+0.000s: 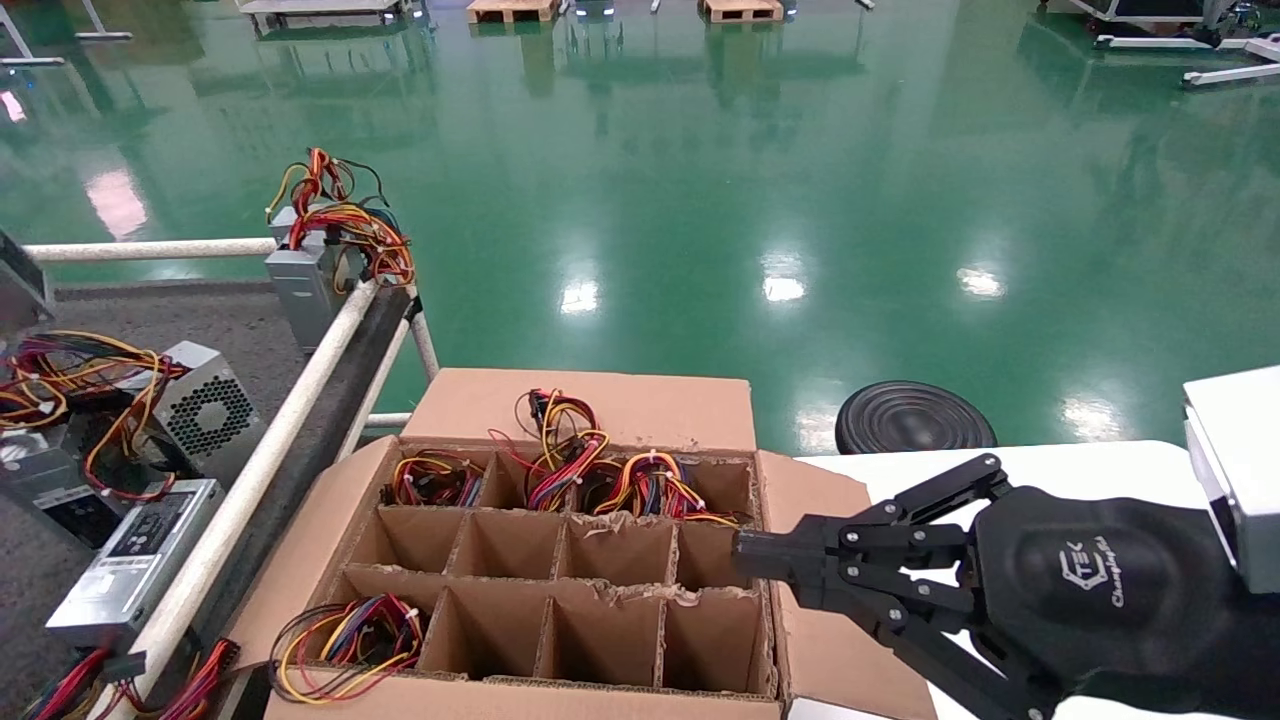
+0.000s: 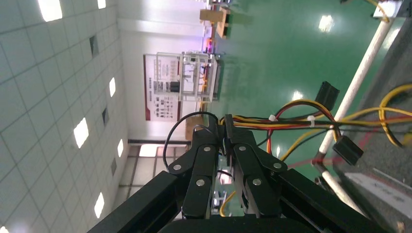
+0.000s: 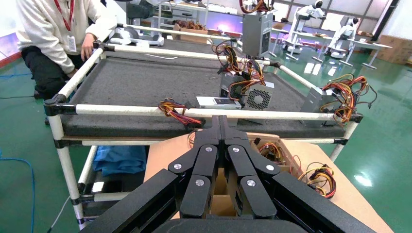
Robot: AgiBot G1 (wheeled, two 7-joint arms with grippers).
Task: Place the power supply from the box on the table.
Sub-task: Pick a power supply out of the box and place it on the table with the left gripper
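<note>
In the left wrist view my left gripper (image 2: 224, 127) is shut on a bundle of red, yellow and black wires (image 2: 291, 124) with black connectors. The right wrist view shows the power supply (image 3: 257, 29), a silver-grey case, hanging high over the dark grey table (image 3: 145, 82). My left arm is outside the head view. The brown box (image 1: 590, 400) with its cardboard grid stands beside the table (image 1: 120, 310). My right gripper (image 1: 745, 555) is shut and empty, level with the box's right wall, its tips (image 3: 220, 121) pointing across the box (image 3: 165, 155) toward the table.
On the table lie a vent-grille case (image 1: 205, 410), a slim labelled case (image 1: 135, 560) and a wired case at the rail corner (image 1: 305, 285). Wire bundles fill the box's back cells (image 1: 590, 470) and front-left cell (image 1: 350, 630). A person (image 3: 53, 34) sits at the table's left side in the right wrist view.
</note>
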